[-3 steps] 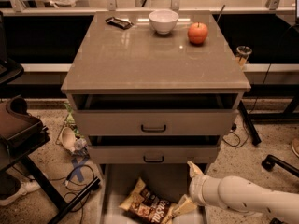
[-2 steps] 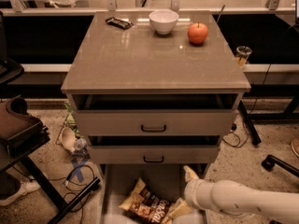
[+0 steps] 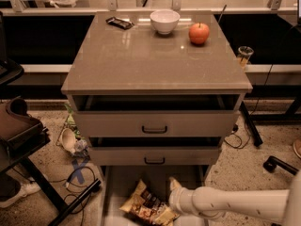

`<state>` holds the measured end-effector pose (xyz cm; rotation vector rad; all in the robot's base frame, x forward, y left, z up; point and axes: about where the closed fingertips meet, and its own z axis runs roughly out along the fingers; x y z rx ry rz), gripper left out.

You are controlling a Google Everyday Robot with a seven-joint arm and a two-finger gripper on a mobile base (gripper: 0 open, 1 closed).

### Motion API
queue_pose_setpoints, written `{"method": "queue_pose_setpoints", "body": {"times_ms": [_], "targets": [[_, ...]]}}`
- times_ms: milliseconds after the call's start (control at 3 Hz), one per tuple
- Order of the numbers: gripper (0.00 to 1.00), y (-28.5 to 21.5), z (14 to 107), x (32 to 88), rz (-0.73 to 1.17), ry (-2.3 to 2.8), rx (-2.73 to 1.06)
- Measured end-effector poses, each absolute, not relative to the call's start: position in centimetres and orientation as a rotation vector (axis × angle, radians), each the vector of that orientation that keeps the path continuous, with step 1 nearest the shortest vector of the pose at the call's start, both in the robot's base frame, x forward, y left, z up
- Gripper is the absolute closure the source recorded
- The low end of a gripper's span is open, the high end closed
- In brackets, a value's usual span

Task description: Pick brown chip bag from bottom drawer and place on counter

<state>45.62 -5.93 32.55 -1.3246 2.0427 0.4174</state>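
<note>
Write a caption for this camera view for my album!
Robot gripper beside the brown chip bag in the bottom drawer; bowl and apple sit on the counter.

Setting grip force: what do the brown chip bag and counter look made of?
Brown chip bag: thin crinkly film, likely plastic; visibly creased. Counter: hard glossy slab, perhaps laminate or stone; shows bright reflections. End effector sits beside the bag in the bottom drawer.

arm [image 3: 235, 205]: white, tubular, row of dark dots | gripper [image 3: 175, 186]: cream, bottom centre
</note>
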Motion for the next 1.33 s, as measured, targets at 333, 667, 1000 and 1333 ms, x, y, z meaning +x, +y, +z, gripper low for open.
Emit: {"method": "queue_pose_setpoints", "body": {"times_ms": [333, 667, 1000, 1333], "targets": [[0.0, -3.0, 27.2, 46.1, 0.512, 2.025, -1.317], [0.0, 0.3, 20.9, 45.5, 0.622, 1.997, -1.324], [0.0, 1.7, 17.7, 45.0, 0.681, 1.985, -1.319], [0.18, 3.3, 15.1, 44.8, 0.729, 1.971, -1.325]]}}
